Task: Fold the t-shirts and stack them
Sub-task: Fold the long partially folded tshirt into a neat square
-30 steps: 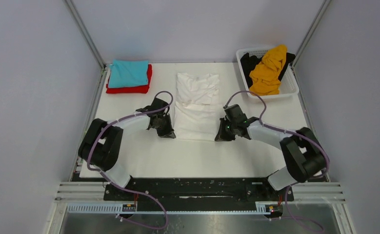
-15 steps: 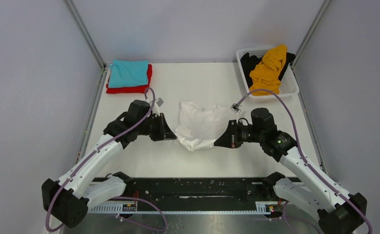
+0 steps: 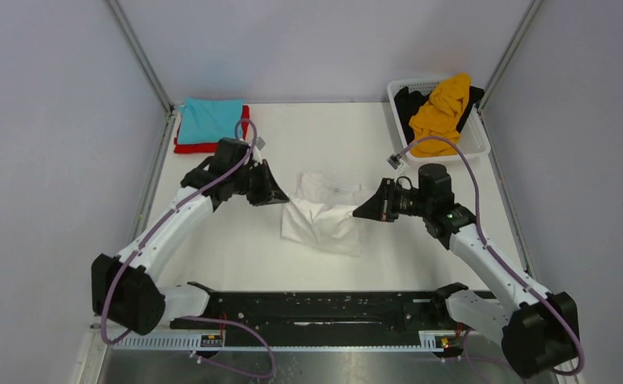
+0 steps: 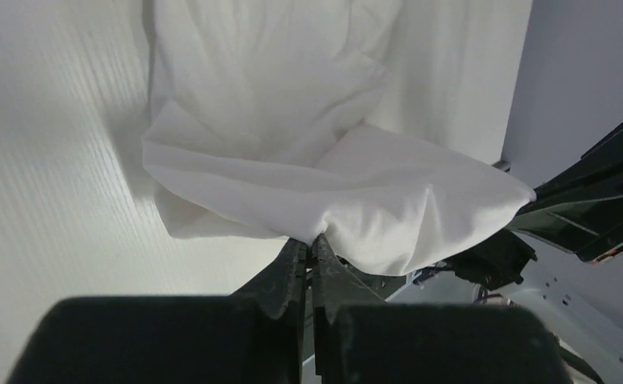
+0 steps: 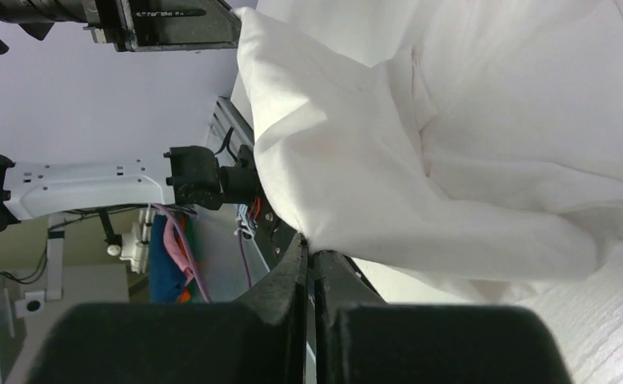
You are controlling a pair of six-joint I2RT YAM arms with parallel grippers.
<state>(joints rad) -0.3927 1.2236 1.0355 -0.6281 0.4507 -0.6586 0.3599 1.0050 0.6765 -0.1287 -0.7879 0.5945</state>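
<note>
The white t-shirt (image 3: 324, 216) hangs half-folded over the middle of the table, its near part resting on the surface. My left gripper (image 3: 282, 198) is shut on its left edge, and the cloth (image 4: 332, 184) bunches at the closed tips (image 4: 309, 240). My right gripper (image 3: 361, 213) is shut on the right edge, where white fabric (image 5: 452, 160) spills from its tips (image 5: 308, 246). A teal t-shirt (image 3: 209, 120) lies folded on a red one (image 3: 196, 146) at the back left. An orange-yellow t-shirt (image 3: 440, 112) and a black one (image 3: 408, 102) sit in the basket.
The white lattice basket (image 3: 476, 142) stands at the back right corner. Grey walls close in the table (image 3: 236, 256) on three sides. Purple cables loop above both wrists.
Both grippers have lifted the shirt's near edge off the table and carried it up and toward the back, so the cloth has gone from lying flat to hanging bunched between them.
</note>
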